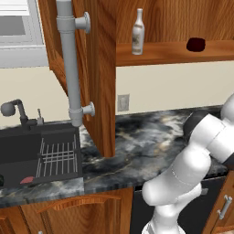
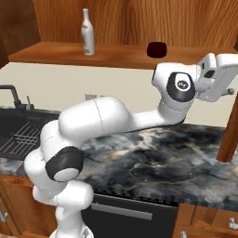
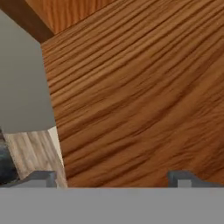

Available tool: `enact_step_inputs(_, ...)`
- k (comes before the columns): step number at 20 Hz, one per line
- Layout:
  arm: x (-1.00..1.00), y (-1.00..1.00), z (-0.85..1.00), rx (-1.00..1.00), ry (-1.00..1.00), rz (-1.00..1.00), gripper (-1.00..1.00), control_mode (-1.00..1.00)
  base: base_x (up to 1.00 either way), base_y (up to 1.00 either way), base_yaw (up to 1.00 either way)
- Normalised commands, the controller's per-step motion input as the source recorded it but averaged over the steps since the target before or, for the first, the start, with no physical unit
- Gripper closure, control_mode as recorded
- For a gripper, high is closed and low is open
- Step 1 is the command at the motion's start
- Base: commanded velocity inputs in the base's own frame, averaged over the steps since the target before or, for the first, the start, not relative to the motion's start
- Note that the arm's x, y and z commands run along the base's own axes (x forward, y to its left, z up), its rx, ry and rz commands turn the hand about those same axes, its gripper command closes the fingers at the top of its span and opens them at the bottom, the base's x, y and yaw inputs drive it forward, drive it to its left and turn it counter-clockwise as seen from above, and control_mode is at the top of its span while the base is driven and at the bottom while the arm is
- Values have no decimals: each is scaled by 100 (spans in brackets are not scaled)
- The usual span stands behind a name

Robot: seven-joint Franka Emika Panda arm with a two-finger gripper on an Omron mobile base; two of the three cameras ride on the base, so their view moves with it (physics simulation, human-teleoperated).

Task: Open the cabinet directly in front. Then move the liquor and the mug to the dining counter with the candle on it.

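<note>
Cabinet (image 1: 98,68) open; liquor (image 1: 138,33), mug (image 1: 195,44) shelved.

Open reddish-brown wooden wall cabinet (image 1: 98,68): slim pale glass liquor bottle (image 1: 138,33) upright on its shelf, squat dark red mug (image 1: 195,44) well apart.

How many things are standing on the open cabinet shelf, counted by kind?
Liquor bottle: 1
Mug, dark red: 1
Total on the cabinet shelf: 2
</note>
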Motion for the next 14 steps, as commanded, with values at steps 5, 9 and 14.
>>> enact_step_inputs(5,-51,79,3,2,-31,0,-100,-100,0,0,0)
enact_step_inputs(9,-26,100,6,0,-22,0,-100,-100,0,0,0)
enact_step_inputs(14,-14,100,21,3,-15,0,-100,-100,0,0,0)
